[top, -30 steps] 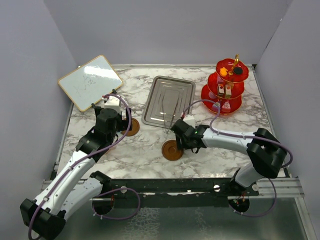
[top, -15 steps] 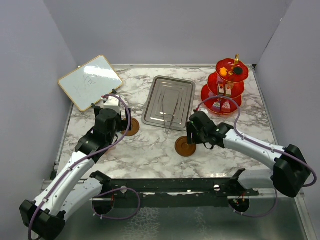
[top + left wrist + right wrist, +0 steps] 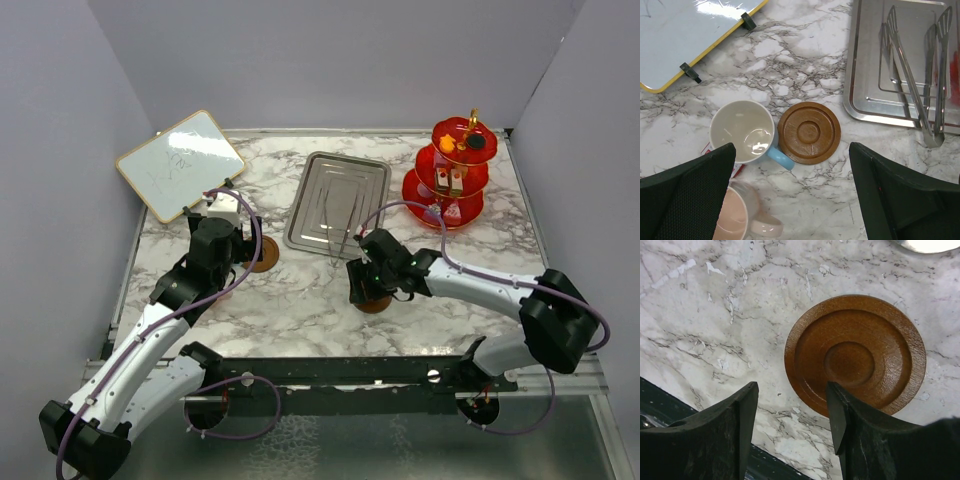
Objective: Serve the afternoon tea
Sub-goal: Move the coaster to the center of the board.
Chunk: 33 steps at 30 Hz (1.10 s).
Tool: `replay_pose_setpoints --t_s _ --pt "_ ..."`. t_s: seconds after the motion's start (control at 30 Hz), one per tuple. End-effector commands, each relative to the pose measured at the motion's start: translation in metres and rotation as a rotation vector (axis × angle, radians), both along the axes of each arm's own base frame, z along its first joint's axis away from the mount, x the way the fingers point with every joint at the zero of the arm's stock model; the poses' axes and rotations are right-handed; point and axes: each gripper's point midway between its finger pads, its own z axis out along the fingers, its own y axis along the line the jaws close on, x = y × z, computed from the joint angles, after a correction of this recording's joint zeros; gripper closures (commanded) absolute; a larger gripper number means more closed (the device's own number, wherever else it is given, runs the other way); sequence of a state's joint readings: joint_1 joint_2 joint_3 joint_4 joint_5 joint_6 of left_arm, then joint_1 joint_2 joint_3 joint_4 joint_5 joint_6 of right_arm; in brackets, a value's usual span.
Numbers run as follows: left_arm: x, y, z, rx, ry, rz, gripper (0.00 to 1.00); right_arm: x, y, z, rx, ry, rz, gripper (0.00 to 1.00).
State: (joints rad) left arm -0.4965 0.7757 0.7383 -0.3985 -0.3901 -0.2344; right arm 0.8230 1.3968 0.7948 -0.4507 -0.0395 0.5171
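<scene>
Right end effector (image 3: pixel 792 387) hangs partly open, empty, jaws straddling the rim of 1 brown saucer (image 3: pixel 855 357) by the bench's (image 3: pixel 715 315) front edge. Likely light, stiff, thin: pinch across the rim; it may skid on polished marble. Left end effector (image 3: pixel 792 150), wide open, empty, hovers above the 2nd saucer (image 3: pixel 809 132), blue cup (image 3: pixel 742 131) just beside it. Steel tray (image 3: pixel 867 95) sits near behind.

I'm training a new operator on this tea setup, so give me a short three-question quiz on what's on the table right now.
1. True or false: the tongs lie in the steel tray.
2. What lies beside the blue cup's handle? A spoon, B brown saucer, C teapot.
3. Counting the pink cup too, how many cups stand on saucers?
Key: 1 true; 2 B; 3 none.
</scene>
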Motion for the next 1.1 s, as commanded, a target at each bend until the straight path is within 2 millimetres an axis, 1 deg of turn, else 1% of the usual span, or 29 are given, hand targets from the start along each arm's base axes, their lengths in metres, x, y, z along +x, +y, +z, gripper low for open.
replay_pose_setpoints --t_s 0.0,0.07,0.13,0.2,0.27,0.37,0.47,0.63,0.77,0.9,1.07 --pt "-0.002 0.006 0.0 0.012 -0.004 0.015 0.01 0.0 0.019 -0.004 -0.002 -0.01 0.086 0.43" --pt "-0.001 0.005 -0.001 0.014 -0.001 0.014 0.01 0.002 0.018 -0.011 -0.04 -0.018 0.081 0.43" --pt "-0.001 0.005 -0.002 0.017 0.003 0.012 0.01 0.009 0.008 -0.018 -0.104 -0.033 0.038 0.43" --pt "0.0 0.004 -0.003 0.019 0.007 0.01 0.01 0.014 -0.006 -0.027 -0.174 -0.049 -0.01 0.43" --pt "0.0 0.004 -0.004 0.02 0.009 0.01 0.01 0.02 -0.026 -0.034 -0.269 -0.072 -0.081 0.43" --pt "0.0 0.004 -0.005 0.022 0.014 0.01 0.01 0.022 -0.055 -0.041 -0.393 -0.09 -0.176 0.43" --pt "0.0 0.003 -0.006 0.024 0.017 0.007 0.01 0.024 -0.072 -0.046 -0.428 -0.085 -0.243 0.43" --pt "0.001 0.003 -0.007 0.026 0.021 0.004 0.01 0.033 -0.085 -0.044 -0.394 -0.087 -0.316 0.43" --pt "0.001 0.003 -0.007 0.025 0.021 0.003 0.01 0.044 -0.088 -0.037 -0.352 -0.099 -0.323 0.43" --pt "0.0 0.002 -0.007 0.025 0.022 0.0 0.01 0.053 -0.086 -0.032 -0.319 -0.11 -0.298 0.43" --pt "0.0 0.002 -0.007 0.024 0.02 0.0 0.01 0.065 -0.089 -0.026 -0.312 -0.129 -0.3 0.43"
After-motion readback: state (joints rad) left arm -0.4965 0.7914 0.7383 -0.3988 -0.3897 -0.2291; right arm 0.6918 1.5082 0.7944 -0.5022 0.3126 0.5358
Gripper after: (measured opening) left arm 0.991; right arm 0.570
